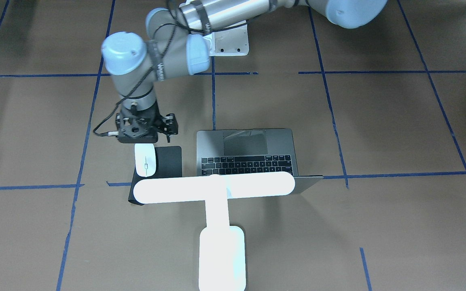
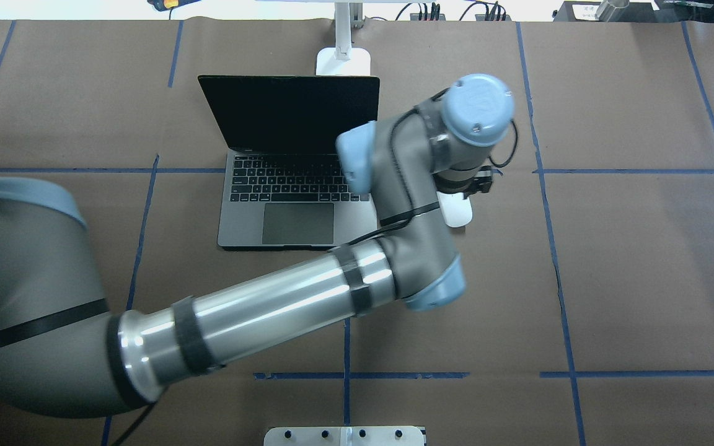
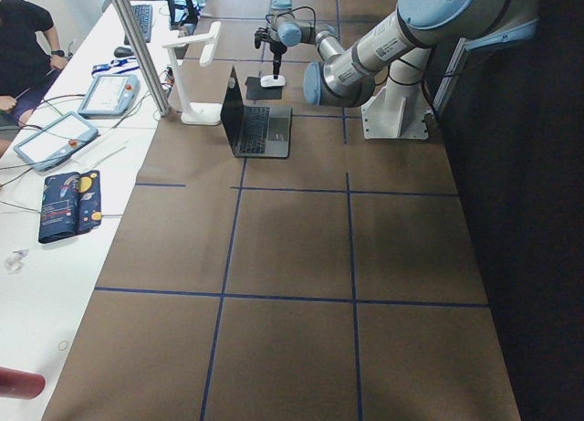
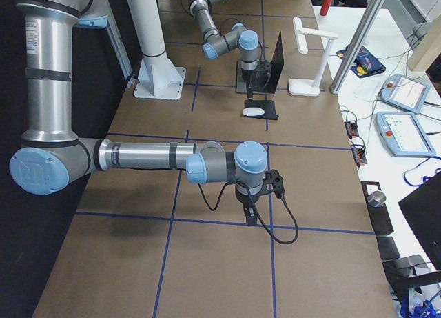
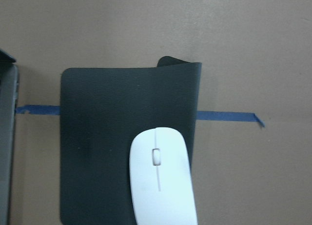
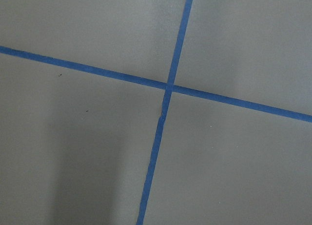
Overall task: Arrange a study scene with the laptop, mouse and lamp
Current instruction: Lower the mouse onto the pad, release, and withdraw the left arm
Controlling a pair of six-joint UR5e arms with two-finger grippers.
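Observation:
The grey laptop (image 1: 245,149) stands open at mid table, its dark screen (image 2: 289,114) upright. The glowing white T-shaped lamp (image 1: 217,190) stands behind the laptop, with its bar over the screen's top edge. The white mouse (image 1: 145,160) lies on a black mouse pad (image 1: 168,161) beside the laptop, overhanging the pad's outer edge (image 5: 163,181). My left gripper (image 1: 142,135) hangs just above the mouse; I cannot tell whether it is open or shut. My right gripper (image 4: 249,218) points down at bare table far from these things, and I cannot tell its state.
One far corner of the mouse pad (image 5: 168,61) is curled up. The left arm's white pedestal (image 1: 229,40) is bolted to the table at the robot's side. A side table with tablets (image 3: 55,138) and cables runs past the lamp. Blue tape lines cross the brown table.

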